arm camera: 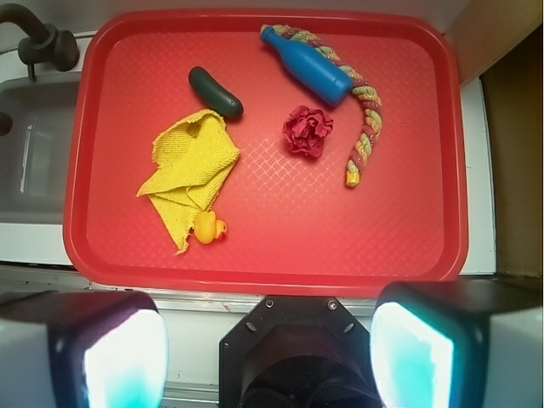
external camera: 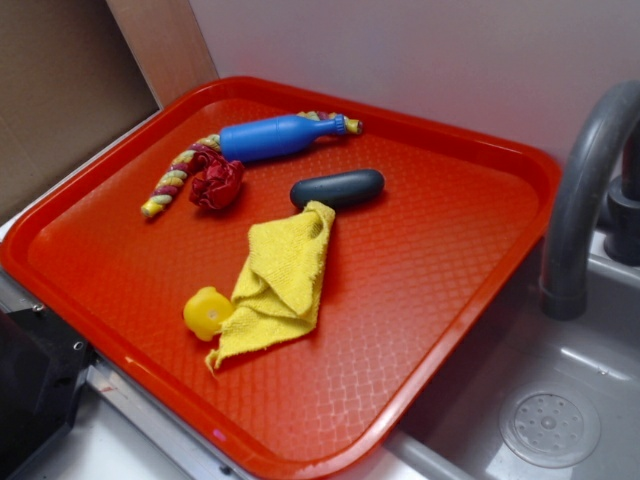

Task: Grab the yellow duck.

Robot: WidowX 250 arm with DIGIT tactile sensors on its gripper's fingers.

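From the wrist camera I see my gripper (arm camera: 268, 353) spread wide, its two pads (arm camera: 123, 357) at the bottom corners of the view with nothing between them, hanging above the near edge of the red tray (arm camera: 272, 272). Nearest to it on the tray sits the yellow duck (arm camera: 208, 228), a small glossy toy touching the lower corner of the crumpled yellow cloth (arm camera: 189, 174); in the exterior view the duck (external camera: 207, 312) rests at the cloth's (external camera: 282, 282) left edge. Beyond the cloth lies a dark green pickle-shaped toy (arm camera: 216, 92), its end just beside the cloth's upper fold. Toward the middle of the tray is a crumpled red fabric ball (arm camera: 307, 130). Farther on, a blue bottle (arm camera: 308, 65) lies on its side across a multicoloured braided rope (arm camera: 361, 127). A grey sink (arm camera: 34, 153) with a dark faucet (arm camera: 38, 42) adjoins the tray.
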